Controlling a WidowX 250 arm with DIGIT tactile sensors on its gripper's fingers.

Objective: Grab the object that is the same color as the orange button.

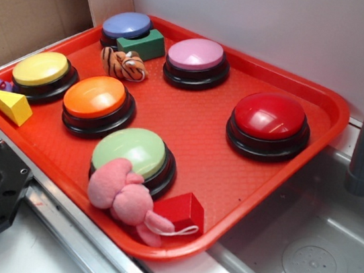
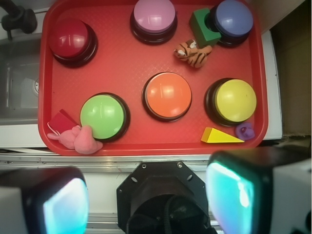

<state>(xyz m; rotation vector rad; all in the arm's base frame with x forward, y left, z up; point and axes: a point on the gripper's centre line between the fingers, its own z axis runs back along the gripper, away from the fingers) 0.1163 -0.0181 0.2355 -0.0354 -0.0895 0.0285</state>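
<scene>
Claw (image 2: 146,204) spread wide, empty, hovering over the near edge of the red tray (image 2: 122,63). Tiger-striped plush (image 2: 193,53) at one o'clock from the orange button (image 2: 167,95), just beside the green block (image 2: 204,28). Best dropped straight down across the plush's narrow waist, keeping clear of the block and blue button (image 2: 233,18).

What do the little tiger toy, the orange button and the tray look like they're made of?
The tiger toy looks like soft plush fabric: fuzzy, matte, with a lumpy outline. The orange button seems hard plastic, with a glossy dome catching highlights above a black base. The red tray is probably molded plastic with a fine pebbled texture and a raised rim.
</scene>
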